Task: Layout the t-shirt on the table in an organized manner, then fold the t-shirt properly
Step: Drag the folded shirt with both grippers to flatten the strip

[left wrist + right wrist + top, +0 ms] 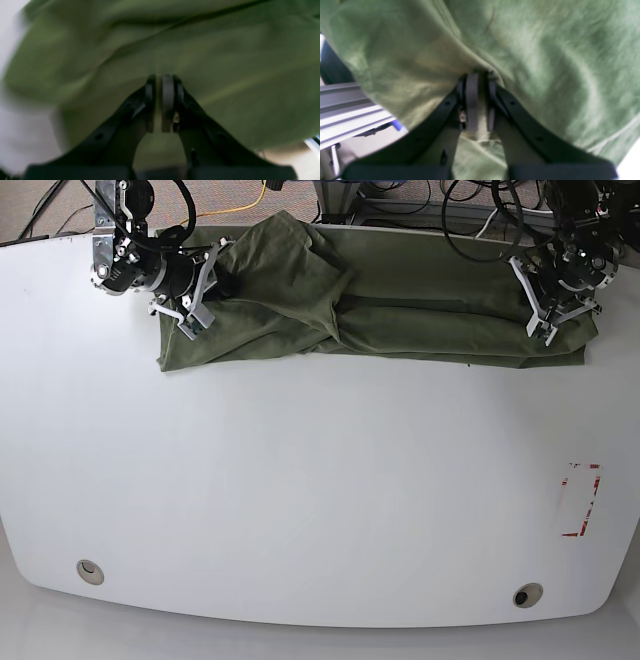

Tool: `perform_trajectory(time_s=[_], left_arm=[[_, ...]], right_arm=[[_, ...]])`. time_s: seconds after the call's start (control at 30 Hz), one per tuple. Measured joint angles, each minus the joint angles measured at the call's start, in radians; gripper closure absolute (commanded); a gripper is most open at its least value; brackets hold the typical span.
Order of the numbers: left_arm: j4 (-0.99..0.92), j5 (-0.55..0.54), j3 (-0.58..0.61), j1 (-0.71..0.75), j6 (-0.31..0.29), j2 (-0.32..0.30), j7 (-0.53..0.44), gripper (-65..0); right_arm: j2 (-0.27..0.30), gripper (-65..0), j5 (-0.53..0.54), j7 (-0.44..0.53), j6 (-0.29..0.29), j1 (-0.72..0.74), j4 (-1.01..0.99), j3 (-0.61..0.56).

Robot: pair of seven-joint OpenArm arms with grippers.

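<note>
The olive-green t-shirt (400,310) lies bunched and wrinkled in a long band along the far edge of the white table (300,480). My right gripper (218,283) is at the shirt's left end in the base view. In the right wrist view that gripper (480,75) is shut on a fold of the t-shirt (545,62), with cloth between its pads. My left gripper (538,328) is at the shirt's right end. The blurred left wrist view shows it (160,77) shut on the t-shirt (225,62) as well.
Two round metal grommets (90,571) (527,595) sit near the table's front edge, and a red-marked rectangle (581,500) is at the right. Cables (470,205) hang behind the far edge. An aluminium rail (345,112) shows beside the right gripper.
</note>
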Motion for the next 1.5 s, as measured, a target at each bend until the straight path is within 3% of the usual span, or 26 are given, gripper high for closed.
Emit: perform_trajectory(time_s=[0.17,0.57,0.77,1.03,1.5], left_arm=[[-0.080,-0.008,0.084,-0.076,0.005,-0.050,-0.027,-3.5],[-0.111,0.003,0.253,-0.183,0.008,-0.053,-0.022,-3.6],[-0.109,-0.024,0.282,-0.205,0.002,-0.043,0.007,-4.6],[-0.043,0.005,0.281,-0.214,0.000,-0.050,0.100,-16.8],[-0.017,-0.036,0.270,-0.215,-0.001,-0.176,0.093,-18.9]], right_arm=[[0.006,-5.4,-0.024,0.114,0.025,0.052,-0.110,0.001],[0.079,-5.2,-0.048,0.309,0.047,0.168,-0.322,0.008],[0.131,-5.2,-0.058,0.318,0.050,0.224,-0.388,0.008],[0.159,-5.2,-0.081,0.311,0.030,0.238,-0.394,0.011],[0.158,-5.2,-0.092,0.303,0.030,0.245,-0.394,0.010]])
